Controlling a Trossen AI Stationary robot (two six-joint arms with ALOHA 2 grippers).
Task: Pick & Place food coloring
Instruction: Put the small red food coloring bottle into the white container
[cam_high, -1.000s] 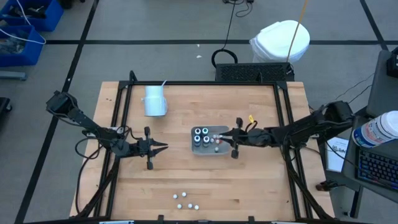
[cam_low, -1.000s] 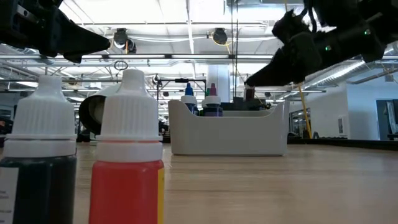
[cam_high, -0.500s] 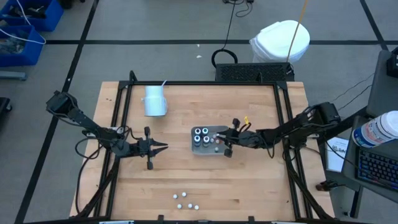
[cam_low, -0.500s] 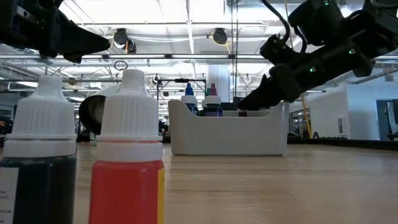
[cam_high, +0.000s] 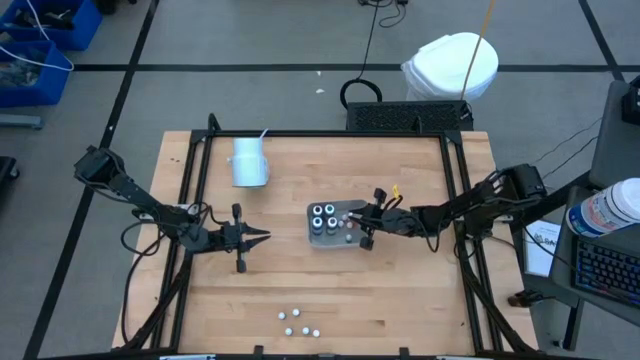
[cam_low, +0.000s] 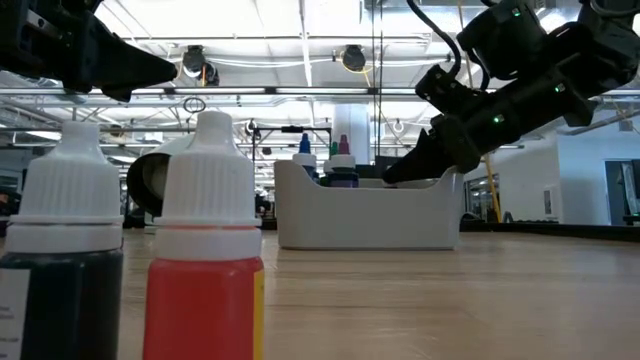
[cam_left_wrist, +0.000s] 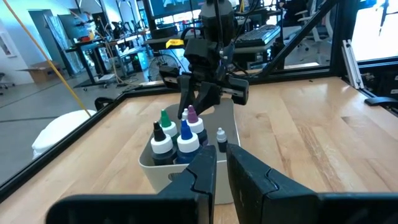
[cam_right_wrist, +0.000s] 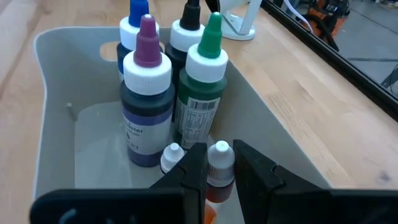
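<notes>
Right gripper: the right arm's dark two-finger gripper (cam_right_wrist: 214, 171) reaches into the right part of the grey rectangular plastic tray (cam_high: 318, 243) at mid-table; its fingers are nearly closed on a small white-capped bottle with a reddish body (cam_right_wrist: 219, 163).
Held bottle, axis: the long axis is upright, cap upward, body down between the fingers; whether its base touches the tray floor cannot be told.
Neighbour in tray: a second small white-capped bottle (cam_right_wrist: 172, 156) stands just beside the held one, also cap-up.
Tall bottles: four dark-bodied dropper bottles with white collars stand upright in a tight cluster in the tray's left part, nozzles pointing up: purple-tipped (cam_right_wrist: 147, 93), green-tipped (cam_right_wrist: 203, 87), blue-tipped (cam_right_wrist: 134, 31) and black-tipped (cam_right_wrist: 189, 30).
Loose bottles: several small white-capped bottles (cam_high: 298, 321) stand on the light wooden table (cam_high: 400, 300) near its front edge, well apart from the tray; in the low view two of them, one dark-bodied (cam_low: 62, 255) and one red-bodied (cam_low: 208, 260), stand upright, caps up.
Left gripper: the left arm's dark gripper (cam_high: 262, 237) hovers left of the tray, pointing toward it, fingers close together with only a thin gap, holding nothing.
White cup: a white plastic cup (cam_high: 248, 162) sits near the table's far left.
</notes>
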